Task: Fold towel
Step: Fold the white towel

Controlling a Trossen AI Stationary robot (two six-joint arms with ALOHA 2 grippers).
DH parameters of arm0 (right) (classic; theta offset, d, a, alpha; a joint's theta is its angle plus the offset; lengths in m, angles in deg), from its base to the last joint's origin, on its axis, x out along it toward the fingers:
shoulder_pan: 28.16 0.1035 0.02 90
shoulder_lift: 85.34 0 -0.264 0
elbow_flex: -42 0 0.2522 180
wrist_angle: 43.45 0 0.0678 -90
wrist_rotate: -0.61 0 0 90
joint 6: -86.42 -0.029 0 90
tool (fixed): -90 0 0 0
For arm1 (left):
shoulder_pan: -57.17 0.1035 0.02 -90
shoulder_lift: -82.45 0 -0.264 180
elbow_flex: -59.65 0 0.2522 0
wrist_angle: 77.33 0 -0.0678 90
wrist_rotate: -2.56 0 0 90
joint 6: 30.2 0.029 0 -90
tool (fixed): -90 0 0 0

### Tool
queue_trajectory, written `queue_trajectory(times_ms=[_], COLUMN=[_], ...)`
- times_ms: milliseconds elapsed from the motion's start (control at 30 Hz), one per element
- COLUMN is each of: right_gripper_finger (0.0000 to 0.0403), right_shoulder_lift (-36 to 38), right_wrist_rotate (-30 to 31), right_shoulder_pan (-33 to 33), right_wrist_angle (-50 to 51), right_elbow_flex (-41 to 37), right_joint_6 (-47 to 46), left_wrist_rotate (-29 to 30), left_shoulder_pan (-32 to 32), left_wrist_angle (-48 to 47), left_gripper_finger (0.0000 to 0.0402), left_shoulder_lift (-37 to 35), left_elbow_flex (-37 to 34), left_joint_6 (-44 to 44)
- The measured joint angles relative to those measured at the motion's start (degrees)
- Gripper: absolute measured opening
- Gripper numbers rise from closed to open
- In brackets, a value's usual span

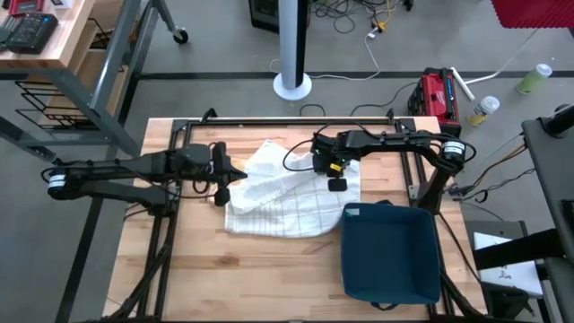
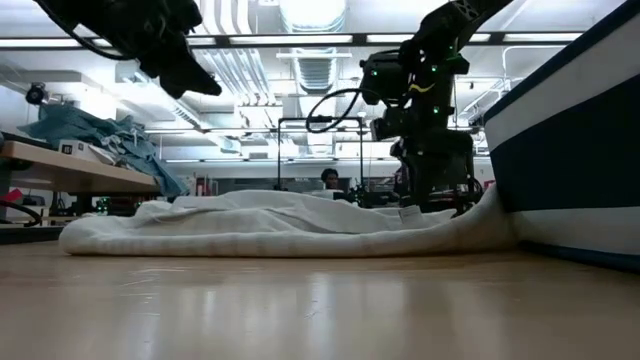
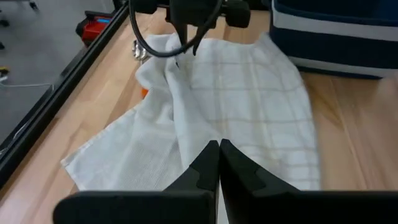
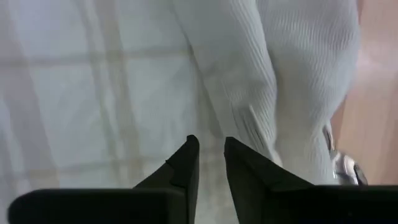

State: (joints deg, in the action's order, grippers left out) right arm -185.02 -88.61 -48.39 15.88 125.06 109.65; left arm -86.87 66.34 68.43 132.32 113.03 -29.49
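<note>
One towel, one blue bin, two grippers on the table.
The right gripper point(image 4: 208, 155) hangs just over the towel point(image 1: 287, 193) with a narrow gap between its fingers, gripping nothing; the left gripper point(image 3: 219, 163) is closed, empty, at the towel's edge. The bin point(image 1: 390, 251) covers one towel corner; no writing is readable.

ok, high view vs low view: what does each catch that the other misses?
High only: the towel's full crumpled outline, the whole blue bin at its right, and the left end effector at the towel's left edge.
Low only: the lab behind the table, with a heap of blue cloth on a bench.
Both: the towel on the wooden table, with the right end effector hanging above it.
</note>
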Motion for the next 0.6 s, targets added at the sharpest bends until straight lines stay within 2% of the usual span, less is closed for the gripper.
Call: queue_trajectory(times_ms=[100, 233, 300, 400, 600], right_gripper_finger=[0.0087, 0.0108, 0.0117, 0.0125, 0.0126], right_shoulder_lift=[0.00, 0.02, 0.02, 0.02, 0.02], right_wrist_rotate=[2.51, 9.04, 10.20, 9.28, 9.13], right_shoulder_pan=[-0.04, -0.04, -0.32, -0.60, -0.58], right_wrist_angle=[1.04, 1.08, 1.64, 2.25, 2.10], right_elbow_flex=[-0.10, -0.63, -0.86, -1.43, -3.24], right_joint_6=[0.39, 0.69, 1.09, 0.65, -2.68], left_wrist_rotate=[-1.01, -1.53, -2.13, -4.88, -5.76], left_shoulder_pan=[-0.02, -0.14, -0.29, -0.99, -3.59], left_wrist_angle=[-1.63, -8.96, -11.74, -12.76, -12.36], left_gripper_finger=[0.0000, 0.0002, 0.0010, 0.0036, 0.0109], left_shoulder_lift=[1.05, 4.06, 6.45, 10.48, 19.24], left_elbow_flex=[0.02, 0.04, 0.04, 0.04, 0.04], left_joint_6=[0.00, -0.66, -1.63, -1.75, -1.24])
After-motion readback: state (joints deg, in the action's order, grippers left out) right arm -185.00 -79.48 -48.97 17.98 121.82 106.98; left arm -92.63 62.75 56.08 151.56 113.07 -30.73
